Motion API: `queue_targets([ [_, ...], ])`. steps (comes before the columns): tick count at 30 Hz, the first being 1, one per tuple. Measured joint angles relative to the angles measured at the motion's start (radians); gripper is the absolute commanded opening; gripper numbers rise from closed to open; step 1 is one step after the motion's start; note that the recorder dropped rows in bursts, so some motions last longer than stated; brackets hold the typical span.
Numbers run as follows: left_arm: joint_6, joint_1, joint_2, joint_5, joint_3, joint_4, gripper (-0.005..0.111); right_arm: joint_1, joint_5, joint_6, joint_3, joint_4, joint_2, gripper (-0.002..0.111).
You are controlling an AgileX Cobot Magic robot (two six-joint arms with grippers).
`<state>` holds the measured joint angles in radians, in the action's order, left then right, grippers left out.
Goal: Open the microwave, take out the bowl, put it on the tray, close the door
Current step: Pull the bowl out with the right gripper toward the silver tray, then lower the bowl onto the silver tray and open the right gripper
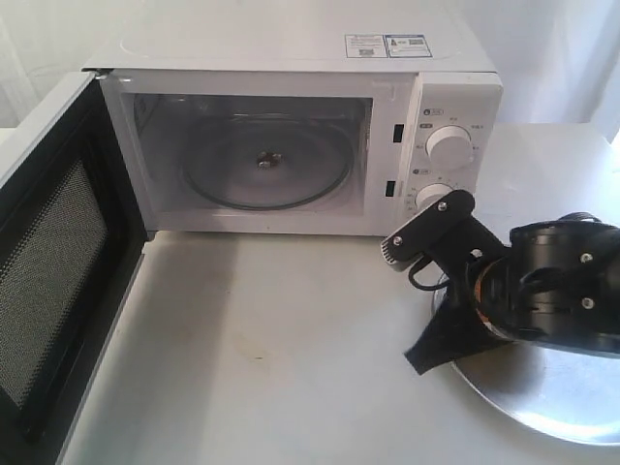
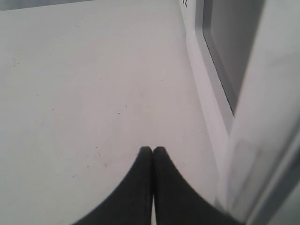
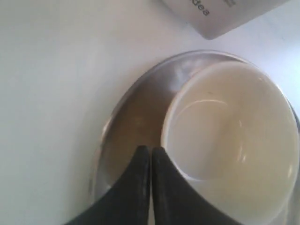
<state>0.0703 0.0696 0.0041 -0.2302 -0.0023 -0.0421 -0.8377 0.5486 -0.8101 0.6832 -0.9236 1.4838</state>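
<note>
The white microwave (image 1: 291, 58) stands at the back with its door (image 1: 58, 262) swung wide to the left, black mesh inner face showing. Only the glass turntable (image 1: 266, 165) is in its cavity. The cream bowl (image 3: 234, 140) rests on the silver tray (image 3: 136, 108), which lies at the right front (image 1: 552, 397). In the exterior view my right arm hides the bowl. My right gripper (image 3: 151, 149) is shut over the tray, just beside the bowl's rim, holding nothing (image 1: 417, 360). My left gripper (image 2: 152, 150) is shut above the bare table, next to the door's outer face (image 2: 272, 117).
The white table (image 1: 281, 349) spreads in front of the microwave. Two round knobs (image 1: 448, 143) sit on the control panel, close behind my right arm. A corner of the microwave's base (image 3: 220, 14) shows beyond the tray in the right wrist view.
</note>
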Motion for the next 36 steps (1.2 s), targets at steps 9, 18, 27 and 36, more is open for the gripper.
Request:
queue_targets([
  [9, 0.0, 0.0, 0.0, 0.0, 0.0, 0.0, 0.0, -0.143, -0.234, 0.002, -0.027, 0.022, -0.422, 0.0],
  [18, -0.016, 0.0, 0.0, 0.054, 0.0, 0.0, 0.0, -0.17, -0.269, 0.002, -0.056, 0.022, -0.817, 0.0],
  [27, -0.018, 0.0, 0.0, 0.105, 0.0, 0.009, 0.0, -0.17, -0.421, 0.0, -0.119, 0.022, -0.866, 0.0],
  [36, 0.114, -0.004, 0.0, 0.118, 0.021, 0.112, 0.0, -0.17, -0.501, 0.0, -0.18, 0.02, -0.866, 0.0],
])
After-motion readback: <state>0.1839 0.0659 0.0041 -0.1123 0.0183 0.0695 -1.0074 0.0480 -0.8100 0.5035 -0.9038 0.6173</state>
